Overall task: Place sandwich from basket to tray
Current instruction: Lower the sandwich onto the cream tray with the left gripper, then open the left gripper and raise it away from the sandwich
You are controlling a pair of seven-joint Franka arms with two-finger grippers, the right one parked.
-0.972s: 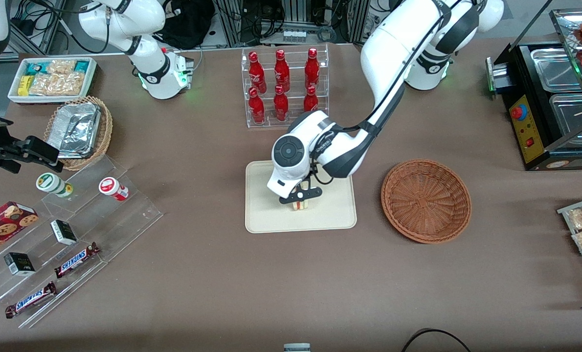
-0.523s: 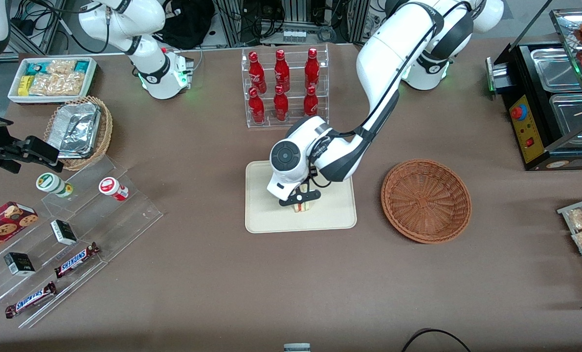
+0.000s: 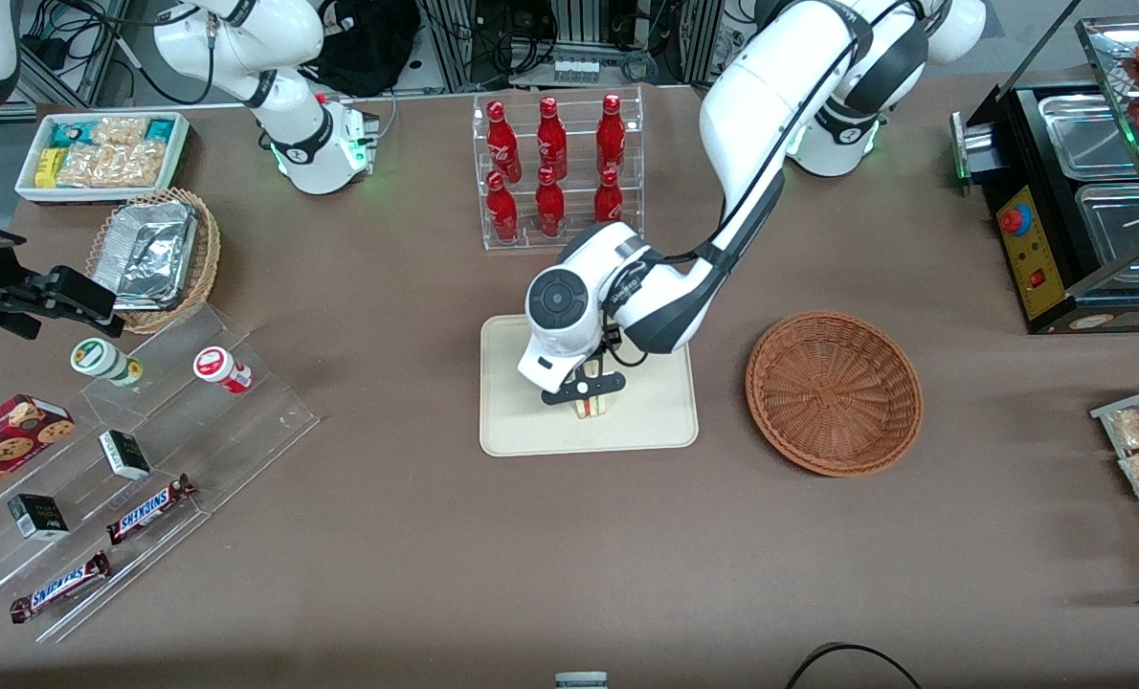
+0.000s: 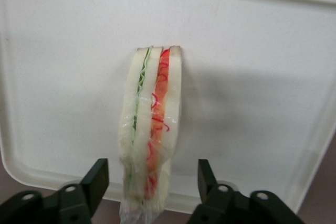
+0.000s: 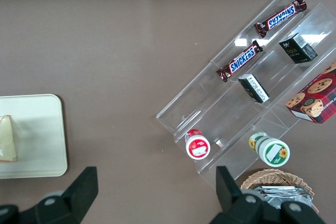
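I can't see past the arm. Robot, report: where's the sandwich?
Gripper open, low over the tray. Sandwich on the tray, standing on edge between the fingers, released. Basket empty. Nothing in the way.

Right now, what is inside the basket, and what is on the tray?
The basket holds nothing. The sandwich stands on its edge on the tray; the open gripper straddles it. The arm hides part of the tray.

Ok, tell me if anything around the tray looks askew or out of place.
Nothing stands out. The sandwich stands on its edge on the tray, wrapper intact, nothing spilled. The gripper hangs just above it, open, fingers clear of both bread faces. The basket sits upright beside the tray.
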